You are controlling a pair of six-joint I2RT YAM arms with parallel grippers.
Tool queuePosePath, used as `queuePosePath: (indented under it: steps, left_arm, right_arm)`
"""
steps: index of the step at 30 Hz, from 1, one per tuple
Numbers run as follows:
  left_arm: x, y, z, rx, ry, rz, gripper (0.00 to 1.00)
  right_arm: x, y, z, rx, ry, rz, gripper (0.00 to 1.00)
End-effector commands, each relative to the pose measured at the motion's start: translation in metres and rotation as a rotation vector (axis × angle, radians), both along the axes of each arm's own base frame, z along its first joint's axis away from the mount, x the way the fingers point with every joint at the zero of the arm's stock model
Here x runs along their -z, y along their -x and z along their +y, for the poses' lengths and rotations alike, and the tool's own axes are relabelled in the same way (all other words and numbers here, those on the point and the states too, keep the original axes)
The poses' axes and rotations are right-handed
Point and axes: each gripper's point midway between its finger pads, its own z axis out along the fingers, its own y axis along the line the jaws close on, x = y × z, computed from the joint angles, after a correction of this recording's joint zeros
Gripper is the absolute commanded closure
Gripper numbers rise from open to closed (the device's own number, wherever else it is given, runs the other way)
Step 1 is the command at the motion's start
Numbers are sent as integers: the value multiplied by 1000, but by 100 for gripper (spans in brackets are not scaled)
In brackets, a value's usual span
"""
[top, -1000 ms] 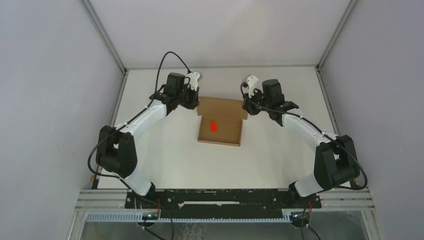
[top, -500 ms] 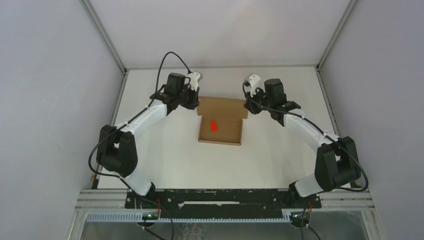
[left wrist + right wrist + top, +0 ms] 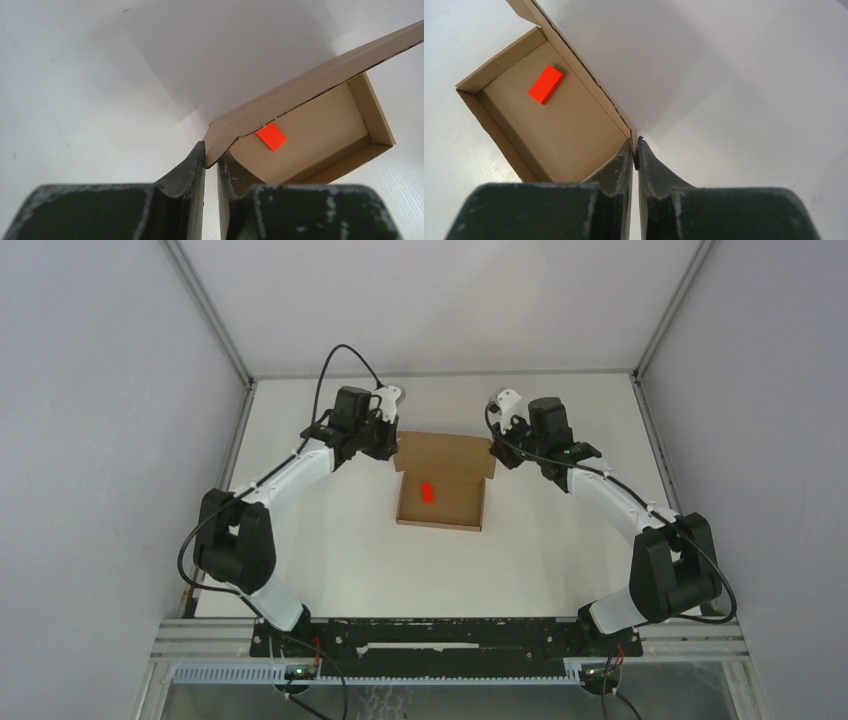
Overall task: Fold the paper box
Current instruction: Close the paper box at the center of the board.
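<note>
The brown paper box [image 3: 440,505] lies open in the middle of the table, its lid flap [image 3: 445,453] raised at the far side. A small red block [image 3: 426,492] rests inside it. My left gripper [image 3: 393,448] is shut on the flap's left corner, and the left wrist view shows that corner pinched between the fingers [image 3: 211,155] beside the box [image 3: 320,130]. At the flap's right corner my right gripper [image 3: 493,452] is shut too, its fingers [image 3: 635,147] clamping the thin cardboard edge above the box [image 3: 559,130] and block [image 3: 545,84].
White tabletop [image 3: 330,540] surrounds the box. Metal frame posts and grey walls [image 3: 100,440] bound the table at left, right and back. Both arm bases sit on the black rail [image 3: 440,635] at the near edge.
The right gripper has closed onto the flap's right corner. The left gripper has stayed in place, gripping the left corner.
</note>
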Motion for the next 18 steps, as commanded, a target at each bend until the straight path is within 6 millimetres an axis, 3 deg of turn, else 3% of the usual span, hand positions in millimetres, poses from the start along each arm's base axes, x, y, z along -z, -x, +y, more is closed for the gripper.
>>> queuePosePath:
  steps: [1,18]
  left_arm:
    - [-32,-13,-11,22,31,-76,83]
    - [-30,-8,-25,13,10,-71,84]
  right_arm:
    - [-14,0,7,-20,-28,-40,88]
    - [-18,-1,9,49,-22,-30,98]
